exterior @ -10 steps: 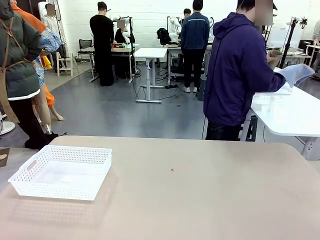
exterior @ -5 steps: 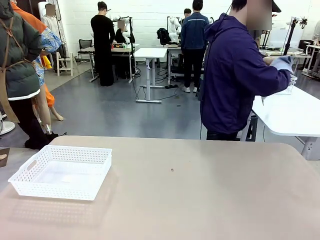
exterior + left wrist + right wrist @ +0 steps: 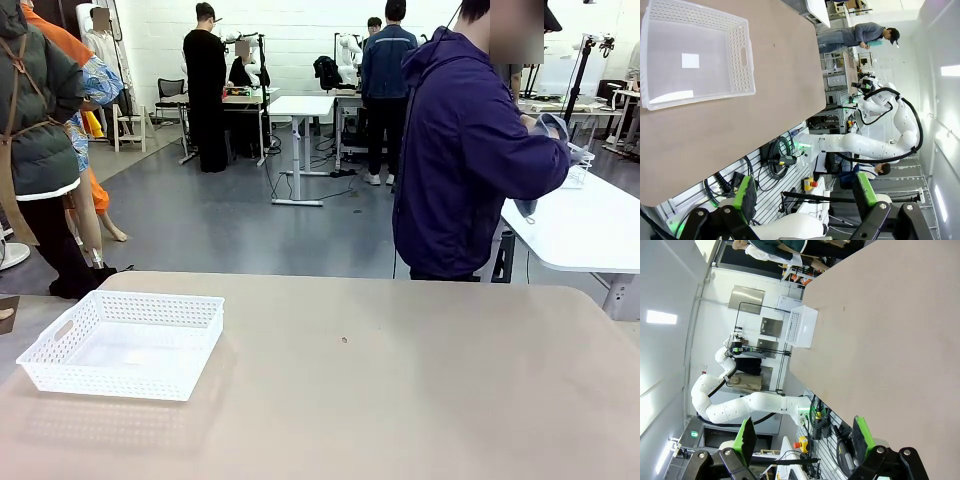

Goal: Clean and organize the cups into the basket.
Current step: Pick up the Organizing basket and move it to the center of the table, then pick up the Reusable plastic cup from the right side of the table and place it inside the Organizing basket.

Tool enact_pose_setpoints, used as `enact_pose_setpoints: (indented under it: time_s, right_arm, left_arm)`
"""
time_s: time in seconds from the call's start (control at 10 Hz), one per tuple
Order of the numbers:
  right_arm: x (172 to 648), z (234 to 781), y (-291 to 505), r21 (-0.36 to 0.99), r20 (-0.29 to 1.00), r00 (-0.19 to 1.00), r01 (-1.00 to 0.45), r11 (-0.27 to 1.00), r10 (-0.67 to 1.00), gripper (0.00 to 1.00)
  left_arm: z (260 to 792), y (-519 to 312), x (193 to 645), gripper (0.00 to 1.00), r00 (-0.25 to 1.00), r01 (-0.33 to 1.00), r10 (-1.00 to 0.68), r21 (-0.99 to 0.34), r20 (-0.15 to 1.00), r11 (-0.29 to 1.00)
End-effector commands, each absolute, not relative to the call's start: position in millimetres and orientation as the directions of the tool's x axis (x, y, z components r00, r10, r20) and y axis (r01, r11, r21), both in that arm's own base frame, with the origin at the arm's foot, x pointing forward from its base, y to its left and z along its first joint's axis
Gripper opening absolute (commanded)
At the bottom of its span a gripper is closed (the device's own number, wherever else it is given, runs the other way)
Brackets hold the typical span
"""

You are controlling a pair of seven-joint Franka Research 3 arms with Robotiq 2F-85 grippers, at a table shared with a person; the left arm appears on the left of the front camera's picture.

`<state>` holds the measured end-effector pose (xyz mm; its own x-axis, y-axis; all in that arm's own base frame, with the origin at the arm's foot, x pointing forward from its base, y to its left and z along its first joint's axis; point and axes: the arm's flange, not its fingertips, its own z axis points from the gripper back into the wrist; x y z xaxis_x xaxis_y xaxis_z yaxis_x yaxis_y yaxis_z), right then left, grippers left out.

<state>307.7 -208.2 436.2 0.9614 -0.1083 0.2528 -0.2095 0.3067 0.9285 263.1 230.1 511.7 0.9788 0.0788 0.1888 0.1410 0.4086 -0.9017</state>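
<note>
Since a second ago the person [image 3: 465,150] in the purple jacket has shifted left beyond the table's far edge, arms drawn in; the basket [image 3: 115,380] has not moved. Nearest, the left gripper [image 3: 805,196] and right gripper [image 3: 804,437] stand with jaws spread wide, holding nothing. The basket is shallow, rectangular white plastic with perforated walls and a smooth floor in full view. It sits near the left edge of the matte tan table [image 3: 400,400], with broad open tabletop to its right.

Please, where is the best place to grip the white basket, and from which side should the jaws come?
Probably the rim of the basket at its handle cut-out, coming from above. It sits flat and open-topped, so the thin perforated wall should fit between open jaws.
</note>
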Motion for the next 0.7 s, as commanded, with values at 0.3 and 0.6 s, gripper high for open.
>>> enact_pose_setpoints:
  time_s: [0.3, 0.6]
  right_arm:
    - [308.1, 436.5, -209.9, 0.929, 0.252, 0.962, -0.209, 0.306, -0.107, 1.0]
    - [308.1, 436.5, -209.9, 0.929, 0.252, 0.962, -0.209, 0.306, -0.107, 1.0]
  left_arm:
    - [512.3, 230.9, 261.2, 1.0, 0.979, 0.14, 0.08, -0.904, 0.188, 0.405]
    - [512.3, 230.9, 261.2, 1.0, 0.979, 0.14, 0.08, -0.904, 0.188, 0.405]
